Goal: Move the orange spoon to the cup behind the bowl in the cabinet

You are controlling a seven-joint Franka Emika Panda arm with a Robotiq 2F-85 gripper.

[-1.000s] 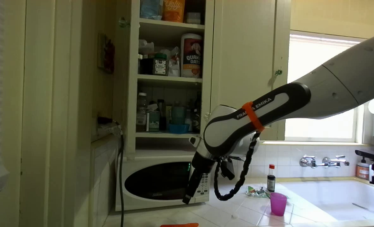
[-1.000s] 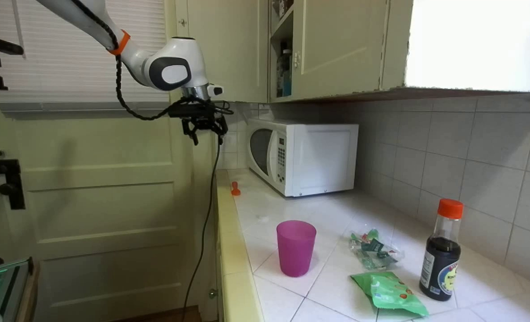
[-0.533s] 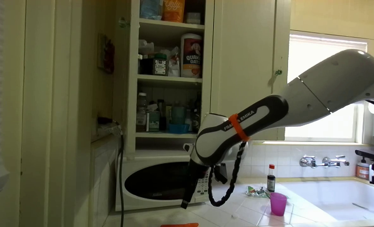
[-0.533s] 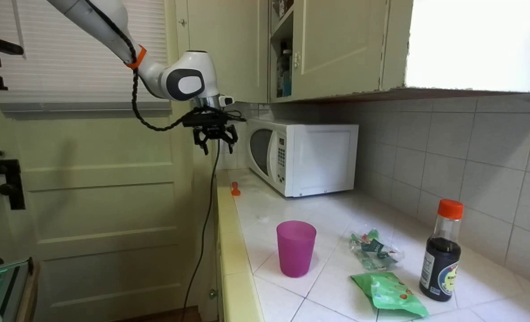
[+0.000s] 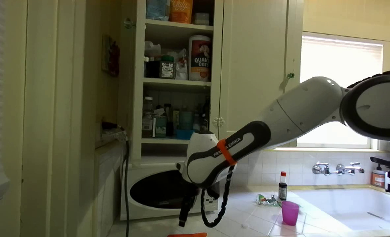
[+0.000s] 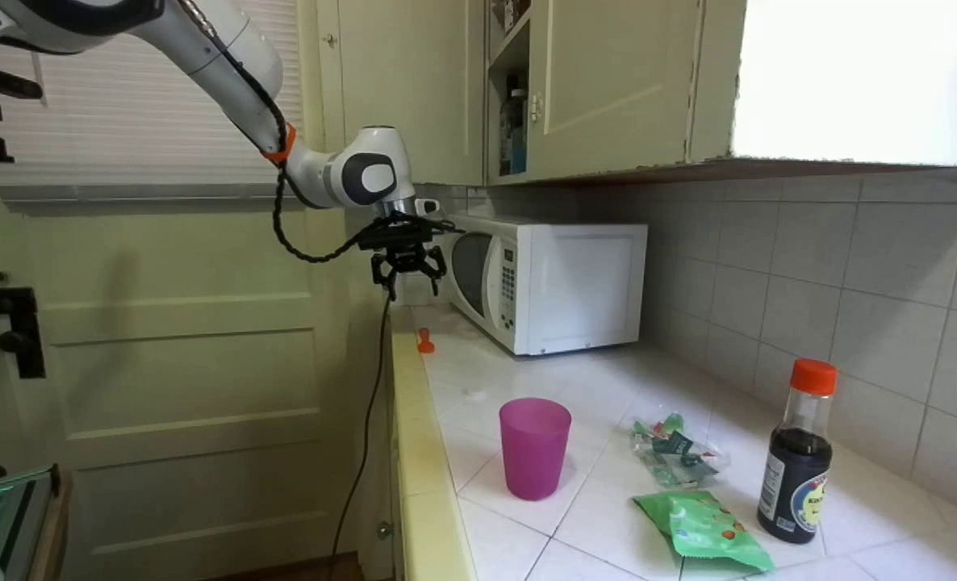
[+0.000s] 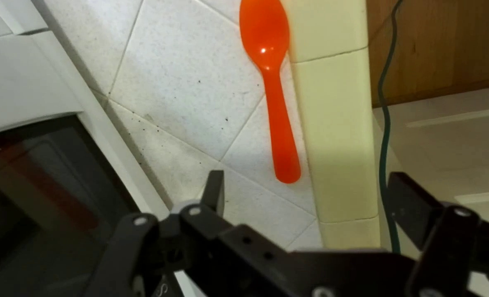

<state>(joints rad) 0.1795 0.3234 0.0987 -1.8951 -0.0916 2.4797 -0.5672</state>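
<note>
In an exterior view the tool (image 6: pixel 414 289) hangs in front of the microwave (image 6: pixel 563 286), above the edge of the tabletop (image 6: pixel 575 383). In an exterior view, the cabinet (image 5: pixel 177 81) rises above the microwave, a blue bowl (image 5: pixel 183 134) on its shelf with what I take for the cup (image 5: pixel 185 119) behind. From the wrist view, the orange spoon (image 7: pixel 274 93) lies in front of the microwave, not touching it; the tool stands wide, holding nothing. I'd call this the reach: next, shift over the handle (image 7: pixel 280 128), come down and pinch.
</note>
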